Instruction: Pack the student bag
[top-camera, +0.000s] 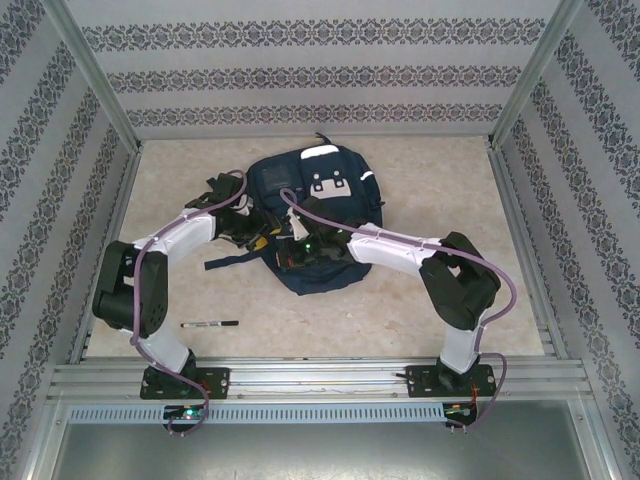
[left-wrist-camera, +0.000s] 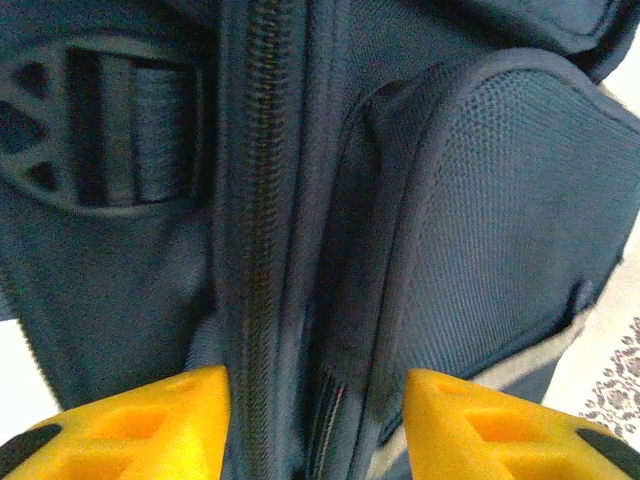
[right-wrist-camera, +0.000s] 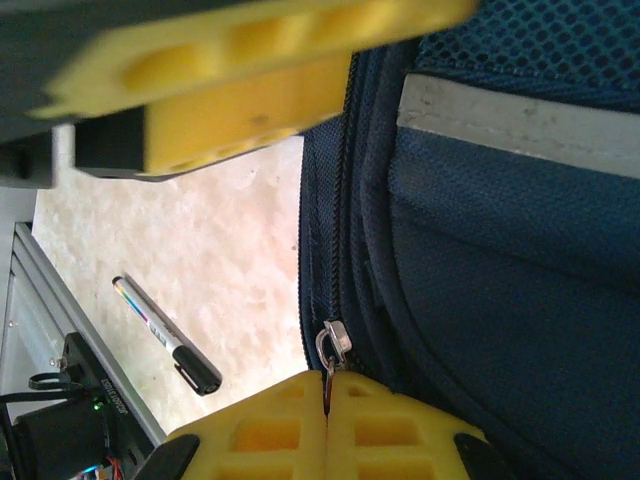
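Note:
The student bag (top-camera: 318, 215), a navy backpack with white patches, lies in the middle of the table. My right gripper (right-wrist-camera: 326, 400) is shut on the metal pull tab of the bag's zipper slider (right-wrist-camera: 333, 343), at the near left side of the bag (right-wrist-camera: 500, 250). My left gripper (left-wrist-camera: 318, 420) stands open, its yellow fingers (left-wrist-camera: 150, 425) on either side of a zipper line and fabric fold of the bag (left-wrist-camera: 480, 200), without pinching it. From above, the left gripper (top-camera: 260, 238) and right gripper (top-camera: 300, 252) meet at the bag's left front.
A black-capped marker pen (top-camera: 210, 324) lies on the table near the left arm's base; the right wrist view has the pen (right-wrist-camera: 165, 335) beside the bag. A dark strap (top-camera: 232, 263) trails left of the bag. Patterned walls enclose the table; a metal rail (top-camera: 320, 378) runs along the near edge.

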